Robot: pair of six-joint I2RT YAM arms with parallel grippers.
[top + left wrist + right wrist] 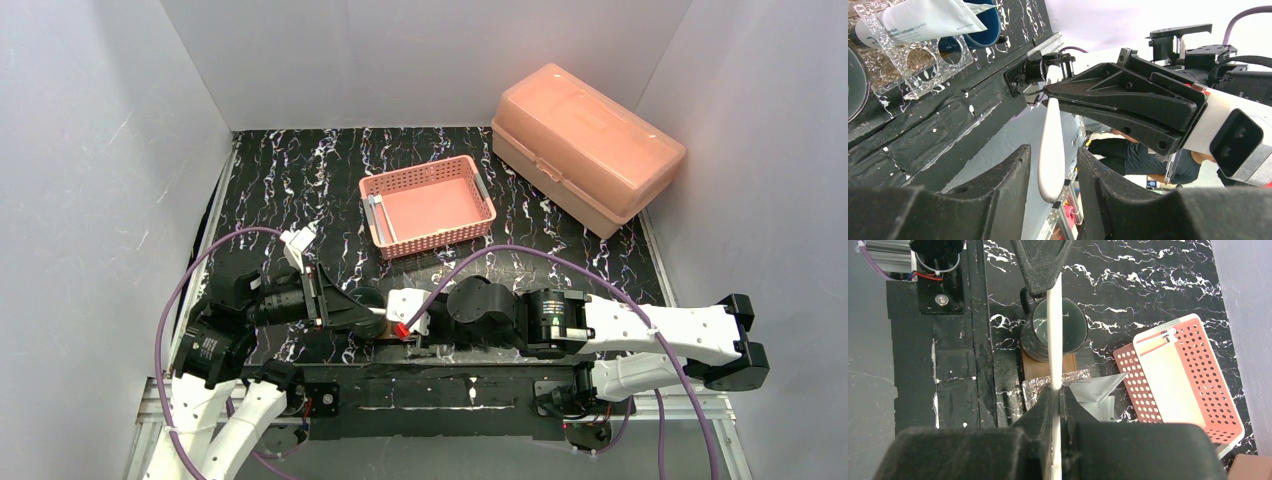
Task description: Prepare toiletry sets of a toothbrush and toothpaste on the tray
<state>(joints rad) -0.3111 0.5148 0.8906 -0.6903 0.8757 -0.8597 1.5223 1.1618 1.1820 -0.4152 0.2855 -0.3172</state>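
Down at the near table edge, the flat brown wooden oval tray is mostly hidden under both arms. The right gripper is pinching the slim white plastic toothbrush in mid-air high above it. The left gripper straddles the rounded end, with its jaws not quite touching. A pink mesh basket sits further back.

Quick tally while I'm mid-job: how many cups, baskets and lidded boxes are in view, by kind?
Cups: 2 (grey-green mug, blue mug)
Baskets: 1 (pink basket)
Lidded boxes: 1 (salmon box)
Total: 4
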